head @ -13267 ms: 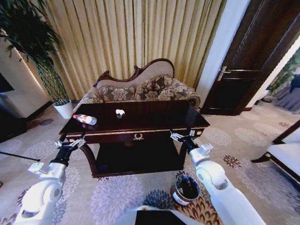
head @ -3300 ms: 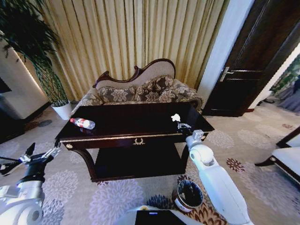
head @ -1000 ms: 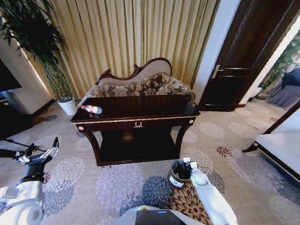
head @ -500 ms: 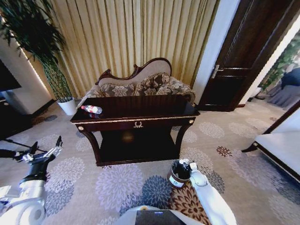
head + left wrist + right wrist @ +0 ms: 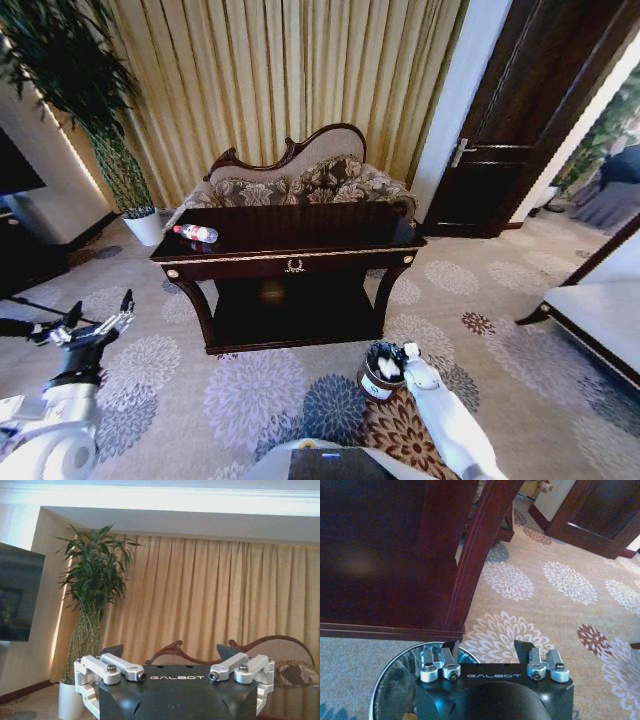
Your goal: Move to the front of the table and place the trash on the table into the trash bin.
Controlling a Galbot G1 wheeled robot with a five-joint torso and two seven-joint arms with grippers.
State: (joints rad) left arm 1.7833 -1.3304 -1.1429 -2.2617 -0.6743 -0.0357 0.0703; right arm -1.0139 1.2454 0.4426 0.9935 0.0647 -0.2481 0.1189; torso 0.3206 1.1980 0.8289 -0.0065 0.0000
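Since half a second ago my right end effector [image 5: 403, 352] has shifted a little at the bin's right edge, and white scraps now show inside the liner; the rest has stayed put. My left end effector [image 5: 97, 325] hangs spread wide and empty out over the carpet, well apart from the counter [image 5: 290, 262]. On the counter's left end the bottle [image 5: 195, 233] lies on its side. The bin stands on the carpet before the counter's right leg, and my right end effector is above its rim, fingers [image 5: 451, 646] parted, holding nothing.
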